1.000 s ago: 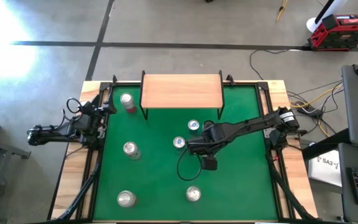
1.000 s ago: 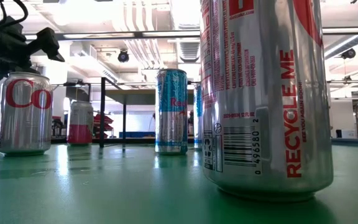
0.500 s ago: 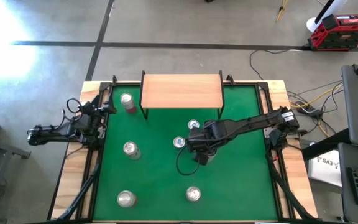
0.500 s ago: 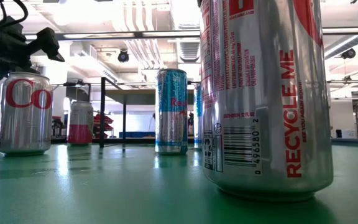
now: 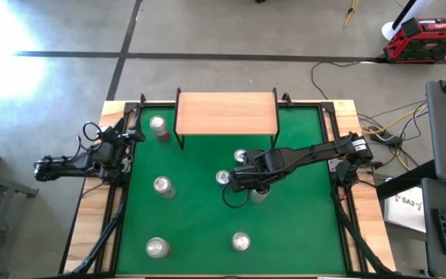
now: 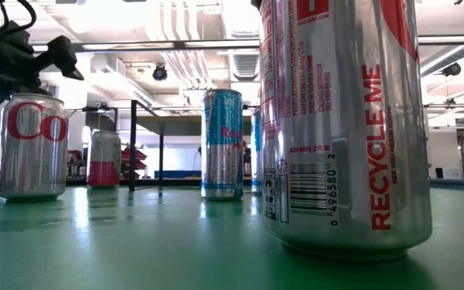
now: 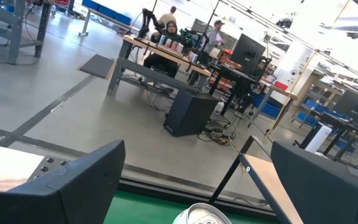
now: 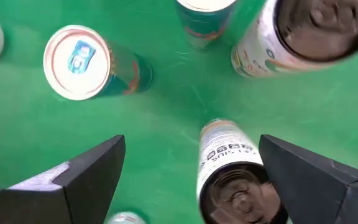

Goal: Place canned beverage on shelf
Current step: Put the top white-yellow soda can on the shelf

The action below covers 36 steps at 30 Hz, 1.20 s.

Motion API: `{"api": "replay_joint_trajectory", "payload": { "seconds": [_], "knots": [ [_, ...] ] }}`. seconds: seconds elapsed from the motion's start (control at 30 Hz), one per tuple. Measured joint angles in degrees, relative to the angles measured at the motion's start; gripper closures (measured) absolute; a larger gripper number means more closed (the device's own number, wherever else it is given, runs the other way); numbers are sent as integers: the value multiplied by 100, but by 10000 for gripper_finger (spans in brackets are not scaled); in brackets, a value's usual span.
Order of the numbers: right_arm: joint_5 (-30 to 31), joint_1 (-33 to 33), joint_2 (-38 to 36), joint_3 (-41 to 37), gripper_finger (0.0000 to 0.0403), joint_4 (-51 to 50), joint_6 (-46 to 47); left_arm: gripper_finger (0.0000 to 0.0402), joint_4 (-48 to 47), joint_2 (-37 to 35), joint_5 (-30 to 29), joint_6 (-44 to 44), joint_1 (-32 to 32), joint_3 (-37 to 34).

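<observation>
Front cans: two silver cans (image 5: pixel 157 247) (image 5: pixel 241 242) stand near the front edge of the green table (image 5: pixel 192 225), well apart from the work area.
Mid-left can: a silver can (image 5: pixel 162 186) stands alone on the left half of the table.
Right gripper: the right gripper (image 8: pixel 191 146) hangs over the table centre, pointing down, fingers spread wide and holding nothing.
Target can: a silver can (image 8: pixel 232 180) sits on the table between the spread fingers, nearer one finger than the other and touching neither. It appears upright.
Handling: judged light, with a thin wall that dents under hard squeeze. The smooth metal is likely slippery, and the tall shape tips easily if nudged off-centre.
Grip point: take the round body at mid-height, fingers on opposite sides, after centring the can between them.
Neighbours: one blue can (image 5: pixel 223 177) stands just beside the gripper and a second blue can (image 5: pixel 241 156) stands near it, toward the shelf. Either may be knocked when the fingers descend or lift.
Left gripper: the left gripper (image 7: pixel 197 149) waits at the table's left edge, fingers wide and empty.
Far-left can: a can with a red base (image 5: pixel 159 125) stands just beside the shelf's left legs.
Shelf: the shelf (image 5: pixel 227 113) stands at the far edge, wooden top bare. The second blue can lies on the direct path, so lift above it.
</observation>
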Motion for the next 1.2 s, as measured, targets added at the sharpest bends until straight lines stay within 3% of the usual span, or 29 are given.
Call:
{"api": "replay_joint_trajectory", "payload": {
  "seconds": [0.37, 0.5, 0.7, 0.87, 1.03, 1.2],
  "knots": [
    [-18, 4, 0, 1, 55, 60, 500, 13, 0, 0, 2, -2, 2, 0],
    [30, 2, 2, 344, 62, -402, 792, 13, 0, 0, 0, -2, 2, 0],
    [944, 84, 9, 798, 64, -1286, 1547, 13, 0, 0, 0, -1, 0, -1],
    [1778, 379, 100, 574, 64, -1274, 1562, 13, -1, 0, 0, 0, 1, 0],
    [2727, 576, 193, 346, 64, -1403, 2184, 13, -1, 0, 1, 0, 1, 0],
    [2930, 613, 195, 147, 64, -1458, 2670, 13, 0, 0, 1, -2, 1, 0]
  ]
}}
